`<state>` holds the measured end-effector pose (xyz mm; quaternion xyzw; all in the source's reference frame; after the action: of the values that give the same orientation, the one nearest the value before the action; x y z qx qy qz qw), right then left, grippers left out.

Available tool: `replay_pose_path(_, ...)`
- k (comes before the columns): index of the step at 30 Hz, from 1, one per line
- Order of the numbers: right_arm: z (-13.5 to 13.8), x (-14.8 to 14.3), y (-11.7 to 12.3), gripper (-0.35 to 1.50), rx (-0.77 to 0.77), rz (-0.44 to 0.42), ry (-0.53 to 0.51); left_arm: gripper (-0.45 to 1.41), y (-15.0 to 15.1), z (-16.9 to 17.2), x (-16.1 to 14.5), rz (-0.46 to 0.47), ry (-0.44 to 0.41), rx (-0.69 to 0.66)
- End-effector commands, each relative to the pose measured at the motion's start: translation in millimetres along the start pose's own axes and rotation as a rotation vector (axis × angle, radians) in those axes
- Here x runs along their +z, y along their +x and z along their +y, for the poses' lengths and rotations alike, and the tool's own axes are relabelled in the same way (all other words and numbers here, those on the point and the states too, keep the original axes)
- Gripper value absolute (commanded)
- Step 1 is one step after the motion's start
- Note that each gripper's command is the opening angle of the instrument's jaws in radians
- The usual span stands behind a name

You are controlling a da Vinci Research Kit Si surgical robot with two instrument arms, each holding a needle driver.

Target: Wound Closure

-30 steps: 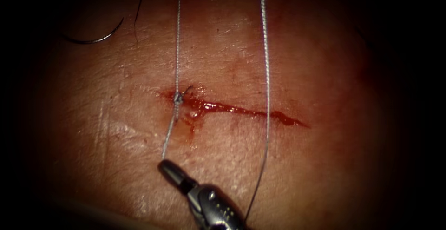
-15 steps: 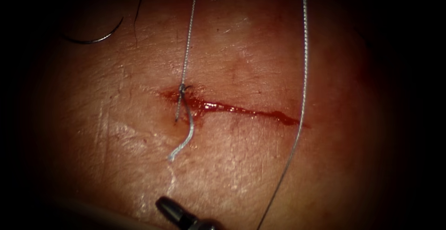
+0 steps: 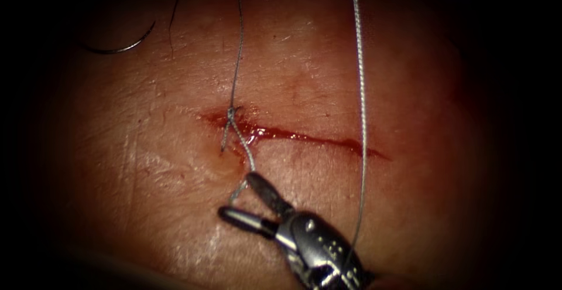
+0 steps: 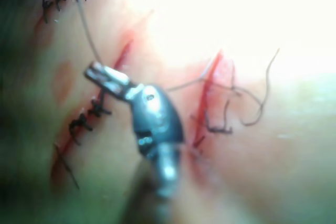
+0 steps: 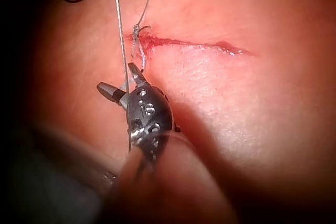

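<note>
Roughly: one stitch in, most of the closure left to do.

Far L, endoscope view: needle (image 3: 120, 48) loose on the tissue (image 3: 146, 208), well apart from the cut (image 3: 304, 139), in neither tool, no part of it in the tissue.

Next, L end of cut: knot (image 3: 230, 113) tied and sitting on the wound edge, so first stitch looks placed. From knot, thread (image 3: 237, 38) up and out of view, fairly straight. Short tail down from knot toward the bottom, ending betw the R tool's jaws.

Left tool (image 4: 95, 72), left wrist view: jaws look closed on thread running off the tip, as far as can be told. Dark stitches (image 4: 86, 116) on a neighbouring cut beside it, not part of this job.

Centre-bottom: right tool (image 3: 239, 195), jaws wide open, gripping nothing; tail lying betw them, touching the upper jaw, not clamped. Same in right wrist view: right tool just below the knot, jaws apart.

R of that: second long strand (image 3: 362, 91) from top down past the tool's wrist.

Further R: rest of cut unstitched, edges apart, red fluid (image 3: 281, 133) along it. Judging by that, tail unfinished and several more bites needed.
</note>
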<state>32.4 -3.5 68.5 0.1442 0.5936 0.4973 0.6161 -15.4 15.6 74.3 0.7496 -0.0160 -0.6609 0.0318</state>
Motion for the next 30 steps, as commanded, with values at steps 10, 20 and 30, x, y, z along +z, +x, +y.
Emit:
replay_pose_path(10, 4.9, 3.0, 0.1, 1.30, 0.090, -0.103, 0.081, -0.45, -0.3, 1.5, 0.1, 0.004, -0.011, 0.001)
replay_pose_path(20, 4.1, 4.0, -4.8, 1.14, 0.096, -0.190, 0.126, -0.45, -0.3, 1.8, -0.2, 0.002, -0.011, 0.002)
replay_pose_path(30, 3.1, 4.3, -5.7, -0.35, 0.096, -0.183, 0.151, -0.45, -0.3, 2.1, -0.2, 0.002, -0.014, 0.003)
